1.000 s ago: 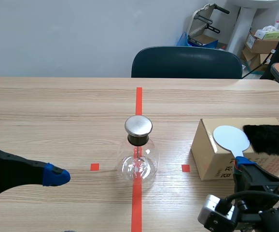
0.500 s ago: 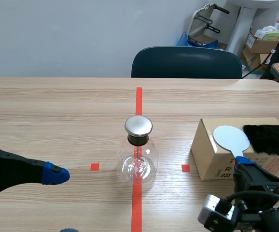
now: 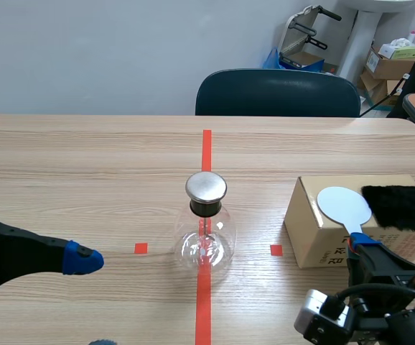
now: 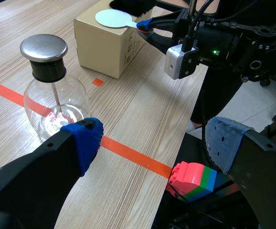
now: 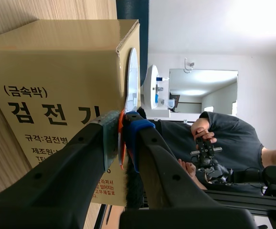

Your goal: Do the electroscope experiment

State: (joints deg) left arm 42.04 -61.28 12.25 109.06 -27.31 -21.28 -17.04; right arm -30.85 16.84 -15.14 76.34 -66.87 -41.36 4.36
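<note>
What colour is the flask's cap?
The cap is silver; clearest in the left wrist view.

Your electroscope (image 3: 206, 226) stands mid-table (image 3: 85, 165). At its 3 o'clock you have the box (image 3: 309, 230), with the fur pad (image 3: 400, 207) on top and the paddle in the right gripper. At 12 o'clock, beyond the table, sits the chair (image 3: 278, 93). At 9 o'clock is the left gripper (image 4: 154, 143).

The worktop (image 3: 85, 165) carries one glass electroscope flask (image 3: 206, 228) and one cardboard box (image 3: 309, 233). At the box there are one white disc paddle (image 3: 344, 206) and one black fur pad (image 3: 400, 207). There are two grippers, the left gripper (image 4: 154, 143) and the right gripper (image 5: 123, 131). One dark chair (image 3: 278, 93) stands behind the worktop. One stack of coloured bricks (image 4: 193, 179) shows just off the worktop's edge.
</note>
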